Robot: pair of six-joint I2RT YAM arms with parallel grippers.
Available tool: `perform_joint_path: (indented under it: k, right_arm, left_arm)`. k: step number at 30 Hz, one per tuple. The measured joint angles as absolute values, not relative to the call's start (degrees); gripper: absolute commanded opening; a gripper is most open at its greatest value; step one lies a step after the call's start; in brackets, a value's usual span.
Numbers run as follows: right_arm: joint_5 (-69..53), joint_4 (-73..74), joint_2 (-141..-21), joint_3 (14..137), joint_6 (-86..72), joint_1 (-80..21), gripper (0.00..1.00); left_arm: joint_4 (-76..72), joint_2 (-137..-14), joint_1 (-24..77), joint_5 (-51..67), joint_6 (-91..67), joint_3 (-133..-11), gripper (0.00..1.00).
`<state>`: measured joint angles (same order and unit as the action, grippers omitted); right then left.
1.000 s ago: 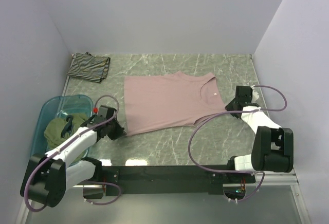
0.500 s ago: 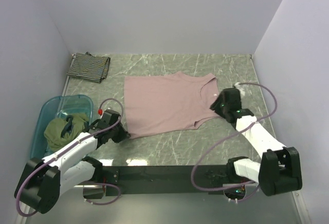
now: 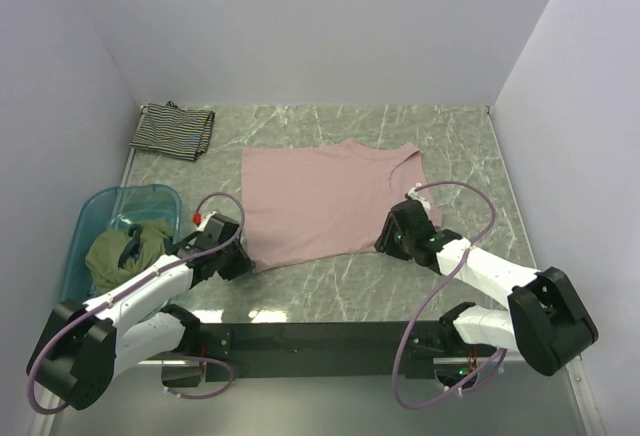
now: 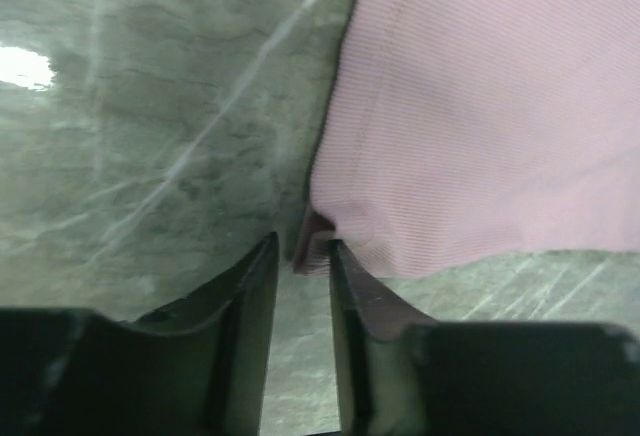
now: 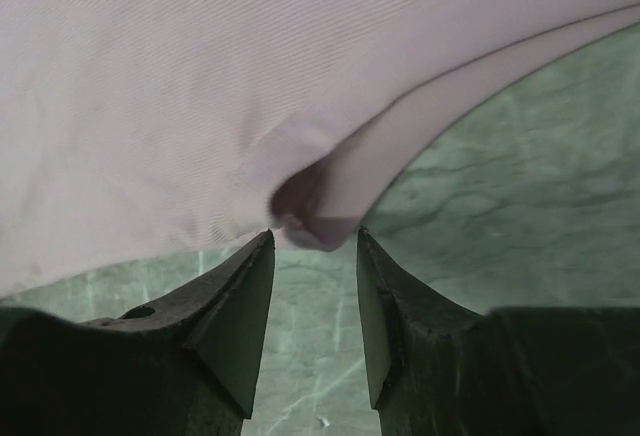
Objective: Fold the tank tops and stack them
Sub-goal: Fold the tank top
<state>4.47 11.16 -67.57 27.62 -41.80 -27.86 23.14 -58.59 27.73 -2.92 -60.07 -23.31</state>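
The dusty mauve tank top (image 3: 330, 201) lies spread flat mid-table, neckline to the right. My left gripper (image 3: 240, 259) sits at its near left corner, open; in the left wrist view that corner (image 4: 318, 231) pokes between the tips of the left gripper (image 4: 303, 246). My right gripper (image 3: 388, 239) is at the near right corner, open; a small fold of mauve cloth (image 5: 310, 201) lies just ahead of the right gripper (image 5: 315, 236). The striped tank top (image 3: 173, 130) lies folded at the far left. The olive tank top (image 3: 125, 249) is bunched in the tub.
A translucent blue tub (image 3: 95, 206) stands at the left edge, next to the left arm. Grey walls close in the marble table (image 3: 330, 291) on three sides. The black base rail (image 3: 320, 341) runs along the near edge.
The right arm swung left and nearer, from the shirt's right side to its near right corner, and its jaws opened. The left gripper edged right and opened at the near left corner.
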Motion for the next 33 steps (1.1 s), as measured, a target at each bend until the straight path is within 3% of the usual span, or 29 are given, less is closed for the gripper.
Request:
perform_joint_path:
  k: [18, 24, 30, 33]
  right_arm:
    - [5.4, 7.5, -69.8, 26.3, -45.8, -31.0, 0.45]
    - [5.7, 6.7, -70.5, 25.9, -46.7, -31.7, 0.33]
    - [6.5, 6.8, -70.5, 25.9, -47.0, -32.3, 0.00]
    - [6.7, 6.9, -70.5, 25.9, -47.1, -32.4, 0.00]
  left_arm:
    - [26.4, -56.6, 33.7, -5.6, -67.0, -25.7, 0.39]
    - [25.0, -58.1, 34.4, -6.4, -68.2, -24.8, 0.28]
    - [25.2, -59.0, 35.8, -7.4, -69.4, -24.2, 0.24]
    - [25.9, -59.0, 35.9, -7.9, -69.8, -24.2, 0.13]
